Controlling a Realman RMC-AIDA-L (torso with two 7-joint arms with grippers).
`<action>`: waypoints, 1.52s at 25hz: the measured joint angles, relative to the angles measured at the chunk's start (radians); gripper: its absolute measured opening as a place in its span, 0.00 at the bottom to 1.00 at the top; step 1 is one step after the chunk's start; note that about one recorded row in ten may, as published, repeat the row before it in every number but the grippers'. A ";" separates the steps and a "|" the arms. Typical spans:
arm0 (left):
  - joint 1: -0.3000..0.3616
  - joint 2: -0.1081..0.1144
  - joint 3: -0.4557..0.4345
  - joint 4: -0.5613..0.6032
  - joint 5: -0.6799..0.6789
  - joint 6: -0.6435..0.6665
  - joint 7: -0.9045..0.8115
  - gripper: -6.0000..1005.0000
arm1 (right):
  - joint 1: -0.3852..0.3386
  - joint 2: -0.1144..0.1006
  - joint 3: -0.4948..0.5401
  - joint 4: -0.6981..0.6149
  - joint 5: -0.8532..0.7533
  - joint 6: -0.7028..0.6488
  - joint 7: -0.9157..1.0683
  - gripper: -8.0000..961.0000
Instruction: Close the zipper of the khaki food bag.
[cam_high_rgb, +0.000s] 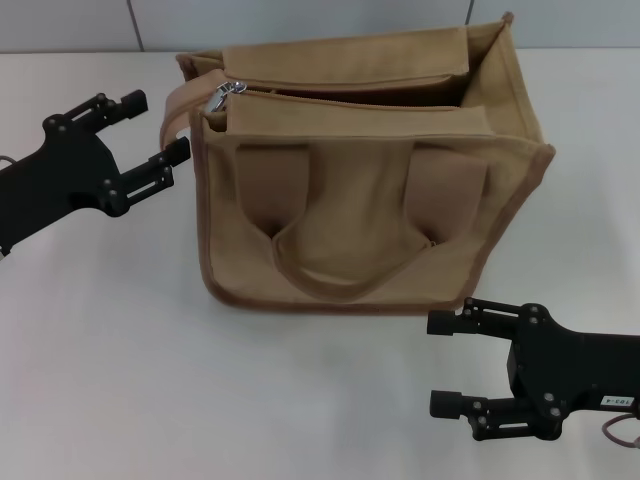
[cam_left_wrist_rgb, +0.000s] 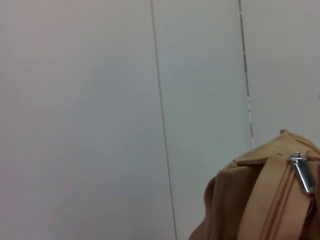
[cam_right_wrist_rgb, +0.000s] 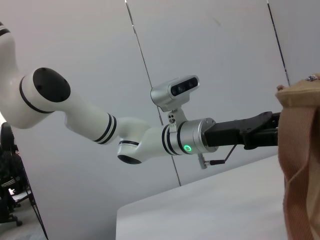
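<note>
From the head view we are seeing the khaki food bag (cam_high_rgb: 370, 180) standing on the tabletop (cam_high_rgb: 120, 350), its zipper (cam_high_rgb: 350, 95) gaping, pull tab (cam_high_rgb: 224, 97) at the left end; our left hand (cam_high_rgb: 152, 130) is hovering spread beside it, our right hand (cam_high_rgb: 455, 365) spread near the front; the right wrist view is showing the left arm (cam_right_wrist_rgb: 150, 137) behind.

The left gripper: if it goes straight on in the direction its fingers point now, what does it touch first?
Probably the khaki food bag, at its left end near the zipper pull. The open left gripper points toward that end; height is uncertain.
</note>
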 joint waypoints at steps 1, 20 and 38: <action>-0.001 0.001 0.005 -0.001 -0.001 0.000 0.005 0.80 | 0.000 0.000 0.000 0.000 0.000 0.000 0.000 0.84; -0.003 -0.002 -0.011 -0.004 -0.035 0.053 0.004 0.21 | -0.004 0.001 0.000 0.004 0.000 -0.012 -0.001 0.84; -0.080 -0.018 -0.002 0.000 -0.051 0.221 -0.049 0.03 | 0.069 -0.017 0.003 0.003 0.244 -0.169 0.268 0.84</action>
